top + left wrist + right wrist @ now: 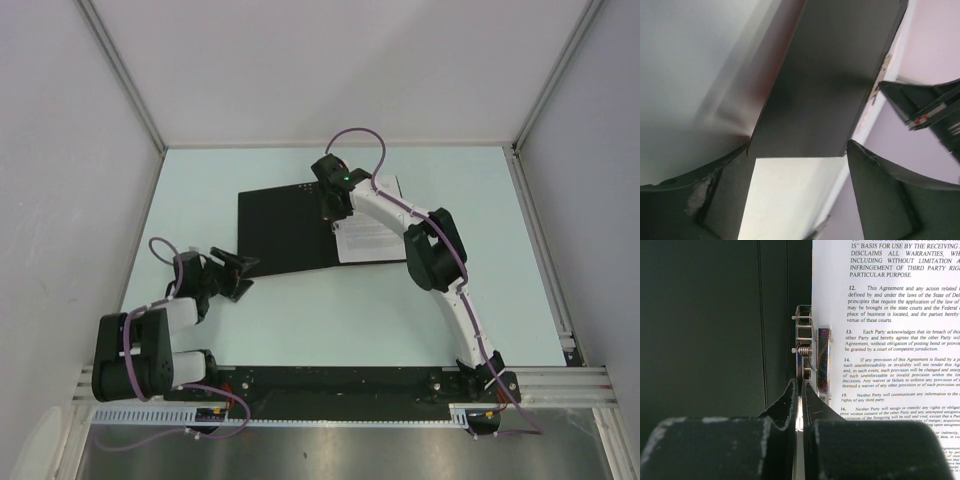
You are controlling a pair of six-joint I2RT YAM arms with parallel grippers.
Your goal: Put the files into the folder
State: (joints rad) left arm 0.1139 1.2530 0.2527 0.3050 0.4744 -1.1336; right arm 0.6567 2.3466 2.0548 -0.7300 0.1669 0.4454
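Top external view: the folder lies open and flat in the middle of the pale bench, black inside facing up. The files, white sheets with printed text, sit on its right half, close against the spine. The left half is bare black. The right arm comes in from the near right corner and arches over the sheets. The right end effector is down at the spine, toward the folder's far edge. The left end effector sits low over the bench at the folder's near left corner, jaws spread wide.

Right wrist view: fingertips are pinched together on a thin bright metal strip, the lever of the clip that runs along the spine. The spring coil and wire loop show just ahead of the tips. A chrome bar of the clip overlies the left edge of the top sheet. Numbered paragraphs of the print are readable. Left of the clip there is only the black cover.

Left wrist view: both fingers stand well apart with nothing clamped between them. The dark folder cover fills the gap ahead, its near edge crossing from one tip to the other. Cannot tell whether either finger touches that edge. A dark part of the right arm shows at the right side of the view.
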